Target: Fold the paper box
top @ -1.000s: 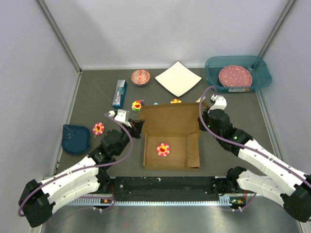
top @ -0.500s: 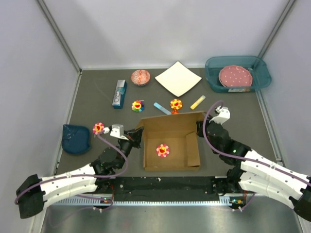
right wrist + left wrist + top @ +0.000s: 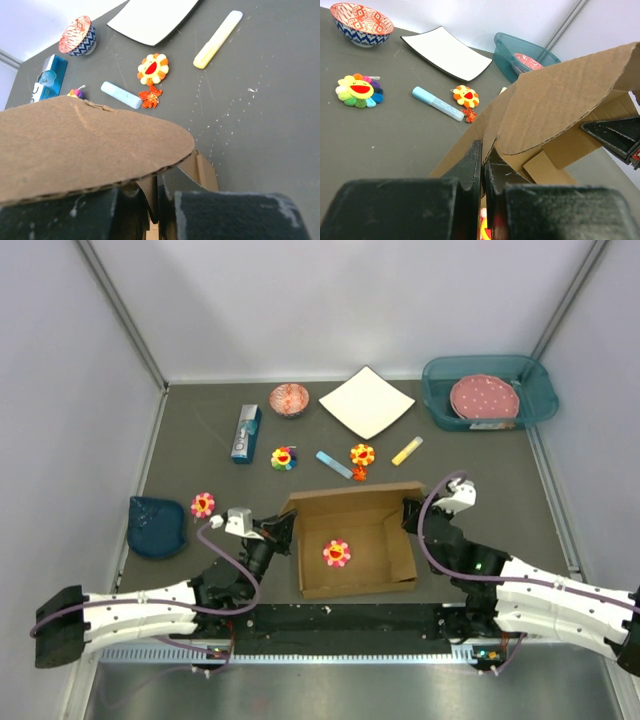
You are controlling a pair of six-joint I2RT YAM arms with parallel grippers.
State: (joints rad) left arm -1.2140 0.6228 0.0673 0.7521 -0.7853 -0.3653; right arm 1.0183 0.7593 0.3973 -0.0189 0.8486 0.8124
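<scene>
On the counter (image 3: 190, 455), toward 6 o'clock from its middle: the paper box (image 3: 350, 502), plain brown cardboard, open on top, back panel raised along its 12 o'clock side. On its floor, a pink-and-yellow flower toy (image 3: 336, 553).

At the box's 9 o'clock wall, the left tool (image 3: 285, 525), pinched narrow on the cardboard edge. In the left wrist view, a rounded flap arching over the same tool (image 3: 482, 150). At the 3 o'clock wall, the right tool (image 3: 408, 512), likewise clamped narrow on cardboard, with a rounded flap just above it (image 3: 154, 176) in the right wrist view.

Past the box toward 12 o'clock, apart from it:
- a blue marker (image 3: 334, 463)
- an orange flower (image 3: 362, 454)
- a yellow marker (image 3: 407, 450)
- a rainbow flower (image 3: 283, 457)

Farther back, a white plate (image 3: 366, 402) and a patterned bowl (image 3: 289, 399). At 2 o'clock, a teal bin (image 3: 535, 402).
</scene>
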